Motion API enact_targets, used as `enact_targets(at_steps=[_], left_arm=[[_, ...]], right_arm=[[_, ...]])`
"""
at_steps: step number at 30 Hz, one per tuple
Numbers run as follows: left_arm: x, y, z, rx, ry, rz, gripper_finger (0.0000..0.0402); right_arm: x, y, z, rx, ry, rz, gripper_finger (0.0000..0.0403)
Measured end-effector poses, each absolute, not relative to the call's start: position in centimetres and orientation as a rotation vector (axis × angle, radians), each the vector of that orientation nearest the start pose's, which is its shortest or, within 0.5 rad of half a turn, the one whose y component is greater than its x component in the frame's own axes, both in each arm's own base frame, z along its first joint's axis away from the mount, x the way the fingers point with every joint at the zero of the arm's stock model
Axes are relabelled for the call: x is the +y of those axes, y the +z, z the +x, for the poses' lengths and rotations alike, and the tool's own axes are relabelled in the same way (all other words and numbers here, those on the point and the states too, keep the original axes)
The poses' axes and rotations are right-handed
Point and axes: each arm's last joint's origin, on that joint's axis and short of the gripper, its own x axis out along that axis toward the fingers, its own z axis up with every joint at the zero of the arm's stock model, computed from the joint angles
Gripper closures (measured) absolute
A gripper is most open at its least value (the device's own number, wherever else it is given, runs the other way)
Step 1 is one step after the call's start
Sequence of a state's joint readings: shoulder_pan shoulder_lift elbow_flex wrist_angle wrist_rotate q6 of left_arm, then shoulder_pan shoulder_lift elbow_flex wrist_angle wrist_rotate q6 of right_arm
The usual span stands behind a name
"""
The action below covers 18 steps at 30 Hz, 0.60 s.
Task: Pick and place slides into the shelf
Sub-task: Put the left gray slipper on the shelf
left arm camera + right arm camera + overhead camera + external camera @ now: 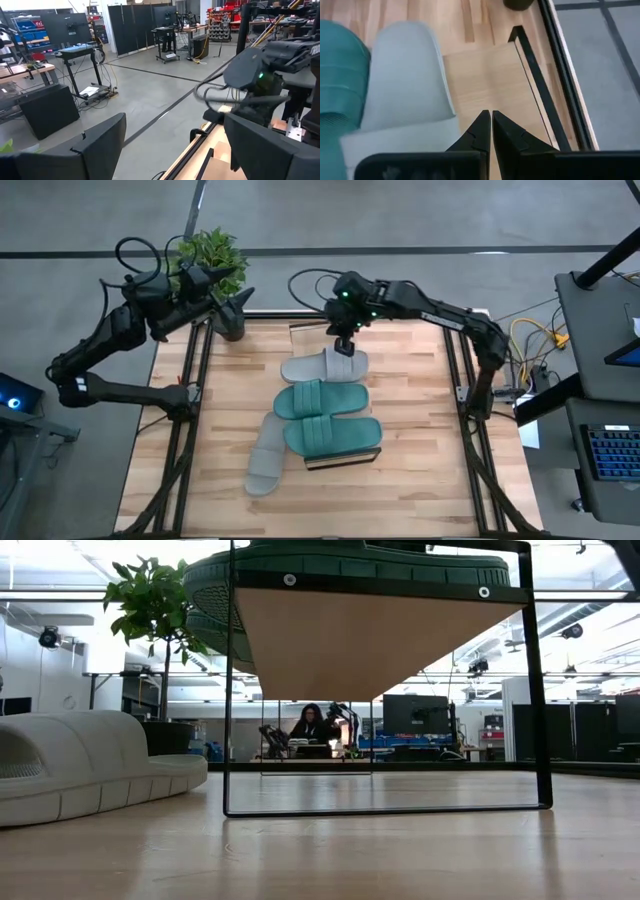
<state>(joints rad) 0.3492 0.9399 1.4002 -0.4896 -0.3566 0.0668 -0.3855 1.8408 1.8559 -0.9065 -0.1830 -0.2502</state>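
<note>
The right tool (346,340) hung over the far end of the shelf (305,332), its two fingers (484,131) pressed tip to tip with nothing between them, as the right wrist view showed plainly. Just beside it, on the plank, lay a grey slide (325,365), and past that slide, toward the near end of the shelf, the two teal slides (322,400) sat side by side, each laid crosswise so the rack could take them in a row. The bare strip of plank (485,80) under the tool looked like the only room left on top (enough, I judged, for one more slide set the same way). The second grey slide (267,458) lay off the shelf on the desk (410,470), well apart from the right tool and beyond the teal pair, so it seemed to be the last one to fetch. The left tool (235,300) waited off the desk's far corner, near a potted plant (210,252), its fingers (100,145) spread wide and holding nothing, probably kept clear so the right arm had free reach.
</note>
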Motion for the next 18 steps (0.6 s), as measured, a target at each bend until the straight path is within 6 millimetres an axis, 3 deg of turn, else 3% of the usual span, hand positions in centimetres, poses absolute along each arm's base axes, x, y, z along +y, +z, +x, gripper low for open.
enact_targets(at_steps=[11, 18], left_arm=[[6.1, 47.7, 13.7, 0.049, 0.705, 0.065, 0.008], [6.1, 47.7, 13.8, 0.051, 0.705, 0.066, 0.008]], right_arm=[[-15.3, 32.1, 39.1, 1.036, 0.024, -0.015, 0.0394], [-14.8, 32.7, 38.5, 1.057, 0.093, 0.018, 0.0394]])
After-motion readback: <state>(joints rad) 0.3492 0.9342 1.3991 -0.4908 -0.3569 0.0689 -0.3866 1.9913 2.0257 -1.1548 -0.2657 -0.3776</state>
